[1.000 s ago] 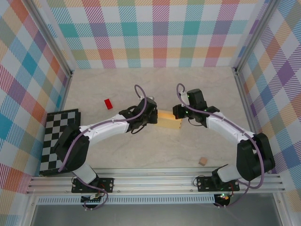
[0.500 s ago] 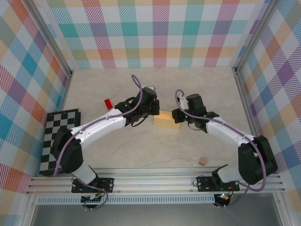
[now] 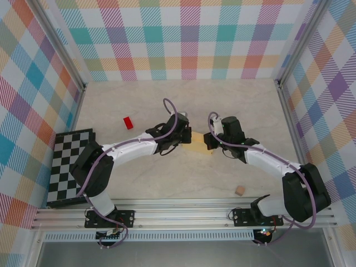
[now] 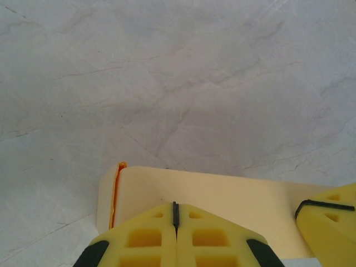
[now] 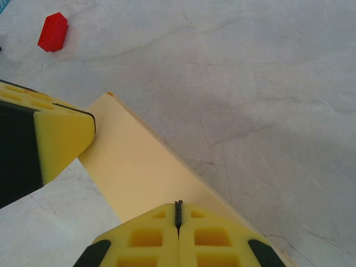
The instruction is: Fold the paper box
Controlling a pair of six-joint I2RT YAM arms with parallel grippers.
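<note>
- Yellow-orange card: the paper box (image 3: 196, 146) stands on the table (image 3: 139, 183), near mid-table, between the two arms
- Long axis runs left to right across the top view, a little tilted; one short end shows a thin orange slit in the left wrist view (a seam or an open end, hard to say which)
- left fingers (image 4: 139, 239) pressed together, seam closed, nothing seen between them; tips sit over the box's near long edge, toward its left end
- right fingers (image 5: 139, 239) likewise pressed together, tips over the box's edge toward the right end
- Each wrist view catches the other arm's yellow pad at the far end of the box, so both arms are about equally near, one per end
- Judgement: box looks already raised into shape; any next press or crease turns on working across the short axis from either end
- Red block (image 3: 128, 122) and tan cube (image 3: 240, 190) lie well apart from the box
</note>
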